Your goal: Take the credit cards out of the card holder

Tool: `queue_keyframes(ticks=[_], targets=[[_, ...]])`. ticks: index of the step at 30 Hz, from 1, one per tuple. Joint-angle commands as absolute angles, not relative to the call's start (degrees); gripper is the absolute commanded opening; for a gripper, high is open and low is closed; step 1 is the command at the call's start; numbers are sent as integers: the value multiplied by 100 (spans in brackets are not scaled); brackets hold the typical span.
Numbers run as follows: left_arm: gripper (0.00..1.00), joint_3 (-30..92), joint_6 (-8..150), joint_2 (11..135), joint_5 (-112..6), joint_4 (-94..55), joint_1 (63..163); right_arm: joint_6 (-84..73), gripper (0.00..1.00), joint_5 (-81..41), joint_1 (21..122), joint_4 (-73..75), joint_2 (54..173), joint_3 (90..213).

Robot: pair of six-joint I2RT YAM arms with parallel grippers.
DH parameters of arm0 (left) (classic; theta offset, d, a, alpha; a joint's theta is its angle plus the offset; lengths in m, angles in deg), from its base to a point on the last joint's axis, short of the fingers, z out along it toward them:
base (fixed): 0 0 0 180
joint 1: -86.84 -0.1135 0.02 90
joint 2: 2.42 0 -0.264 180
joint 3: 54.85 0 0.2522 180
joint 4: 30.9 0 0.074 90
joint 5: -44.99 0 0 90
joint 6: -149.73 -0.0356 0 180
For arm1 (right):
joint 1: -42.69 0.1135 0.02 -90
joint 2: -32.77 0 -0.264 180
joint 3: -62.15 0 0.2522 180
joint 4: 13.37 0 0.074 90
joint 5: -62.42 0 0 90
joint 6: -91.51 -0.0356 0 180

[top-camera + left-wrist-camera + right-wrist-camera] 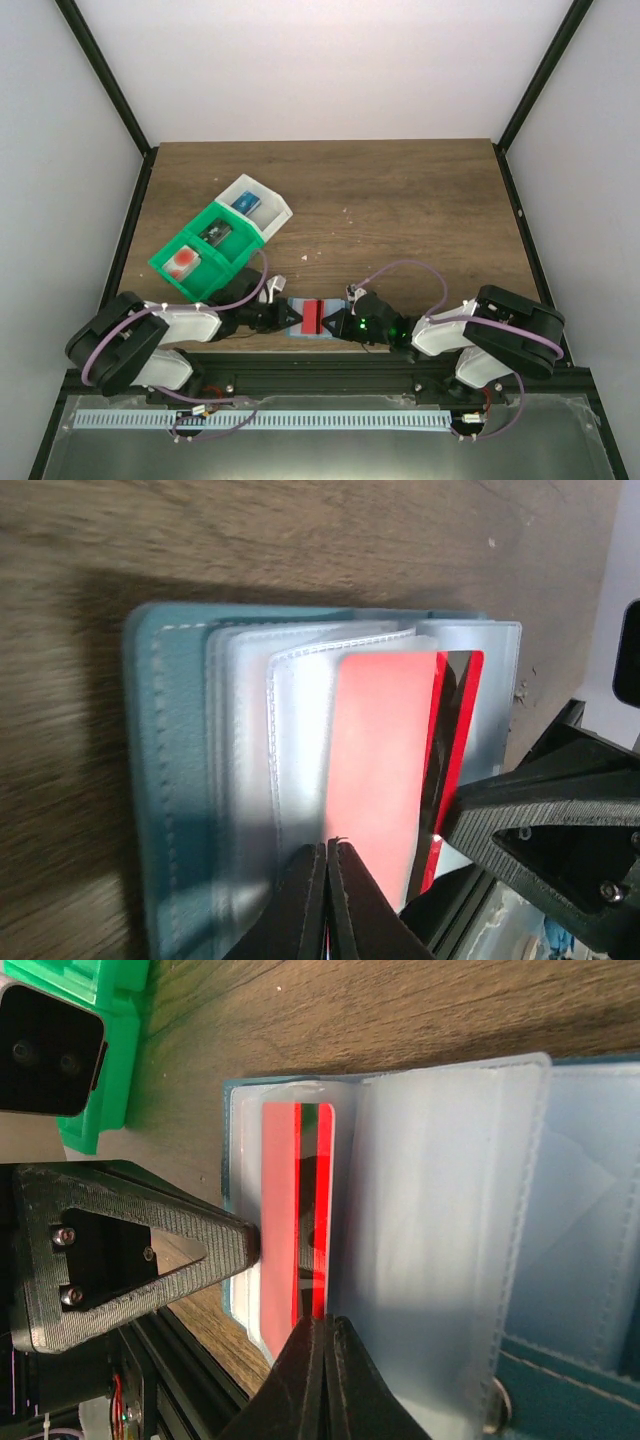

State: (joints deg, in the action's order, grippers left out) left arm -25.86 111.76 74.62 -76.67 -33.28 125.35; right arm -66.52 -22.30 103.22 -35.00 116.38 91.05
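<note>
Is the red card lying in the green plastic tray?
No, the red plastic card sits in the open blue-teal bifold card holder, well apart from the green-and-white plastic compartment tray.

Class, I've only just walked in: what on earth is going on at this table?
A two-armed robot is working on an open card holder lying at the near edge of the table. The left gripper and the right gripper are both pinched shut at the edges of its clear sleeves, from opposite sides. A red credit card shows among them, not yet out.
</note>
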Motion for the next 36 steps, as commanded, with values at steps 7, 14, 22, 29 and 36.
queue_keyframes(ticks=[7, 14, 22, 29, 36], targets=[[4, -2588, 11149, 8028, -7528, -3661, 12724, -6676, 7, -2252, 10256, -3607, 11735, 9119], [4, -2660, 11101, 8033, -7428, -3583, 12727, -6721, 11, -2150, 10177, -3804, 11924, 9115], [4, -2668, 11106, 8025, -7403, -3562, 12722, -6749, 1, -2113, 10140, -4021, 11890, 8990], [4, -2603, 11047, 8004, -7302, -3435, 12722, -6736, 1, -2356, 10137, -3654, 11396, 8785], [4, -2467, 11046, 8027, -7314, -3403, 12727, -6696, 0, -2697, 10140, -2885, 10648, 8775]])
